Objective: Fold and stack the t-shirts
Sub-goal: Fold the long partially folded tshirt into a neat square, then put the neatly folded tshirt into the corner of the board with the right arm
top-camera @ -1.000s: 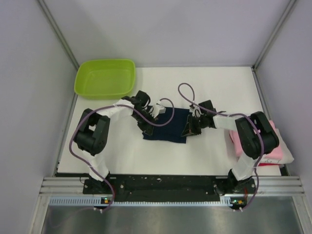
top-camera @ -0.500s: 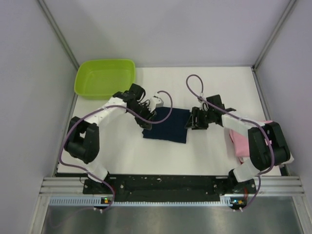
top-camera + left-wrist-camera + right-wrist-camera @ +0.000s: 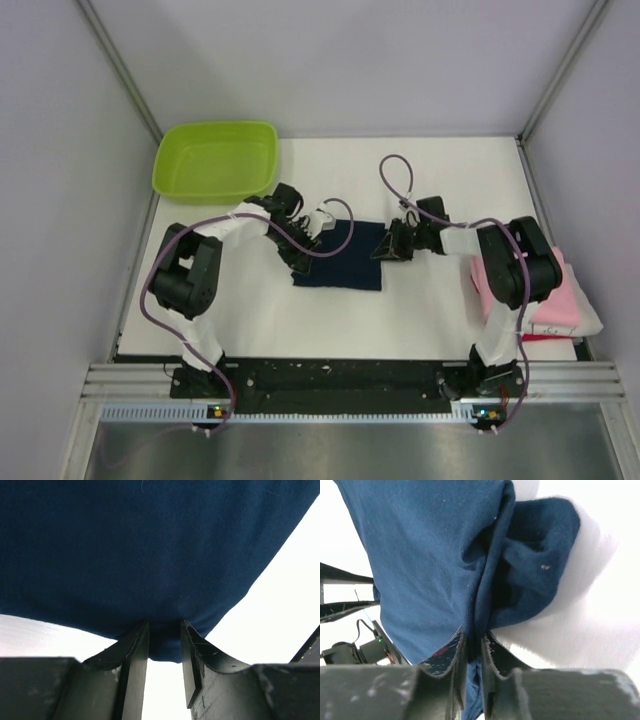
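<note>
Where the two arms are bolted at the near edge of the white table, a pile of folded t-shirts lies by the right corner, partly hidden by the right arm. Pink is on top, white shows beneath at the outer side, and a sliver of red peeks out at the near edge.

Farther in, at mid-table, the navy t-shirt lies as a dark, plain, roughly rectangular shape, well apart from the pile. The left gripper is at its left edge and the right gripper at its right edge.

Seen from the left wrist, the fingers stand a narrow gap apart with the hem of the cloth lying loose between their tips. Beyond them the fabric spreads smooth and even, and its edge curves away over the white surface on the right.

From the right wrist, the fingers are almost together, clamped on a fold. There the cloth bunches into deep creases and a rolled pocket, flecked with a few pale specks of lint.

At the far left corner sits a lime green tub, apart from the shirt.
</note>
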